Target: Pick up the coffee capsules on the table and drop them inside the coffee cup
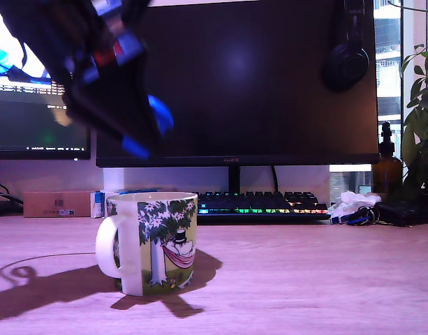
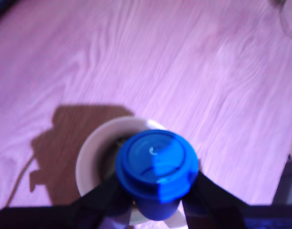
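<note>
Directly above the white ceramic tree-printed coffee cup (image 1: 152, 241), a bright blue flanged coffee capsule (image 2: 156, 166) is held.
It is clenched in the black tool (image 2: 157, 191); the cup is stood on the wooden worktop (image 1: 311, 279).

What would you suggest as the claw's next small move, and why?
Probably open the claw and release. It holds the blue capsule directly above the mug's open mouth in the wrist view, and the exterior view shows it raised above the rim, so the capsule should drop inside.
</note>
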You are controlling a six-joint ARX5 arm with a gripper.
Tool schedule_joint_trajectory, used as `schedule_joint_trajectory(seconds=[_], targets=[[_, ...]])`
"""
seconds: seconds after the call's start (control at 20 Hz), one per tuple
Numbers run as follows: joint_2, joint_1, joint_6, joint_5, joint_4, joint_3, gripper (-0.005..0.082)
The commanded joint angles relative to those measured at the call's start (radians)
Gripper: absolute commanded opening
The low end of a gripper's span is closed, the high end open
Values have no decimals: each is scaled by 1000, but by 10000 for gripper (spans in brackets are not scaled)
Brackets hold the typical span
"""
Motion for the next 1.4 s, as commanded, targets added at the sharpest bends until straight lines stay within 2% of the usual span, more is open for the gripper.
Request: schedule_joint_trajectory(seconds=[0.0, 0.6, 0.75, 1.0, 1.05, 1.1, 1.2, 1.25, 1.3, 1.35], targets=[[31, -3, 7, -12, 3, 2, 125], [52, -2, 17, -22, 10, 2, 125], [52, -2, 22, -62, 0, 2, 126], [52, -2, 22, -91, 0, 2, 150], [52, -2, 22, -101, -3, 2, 185], [52, -2, 22, -103, -4, 2, 266], [52, -3, 23, -104, -3, 2, 549], [52, -3, 29, -90, -4, 2, 609], [52, -3, 32, -75, -4, 2, 610], [52, -3, 49, -36, -3, 2, 609]])
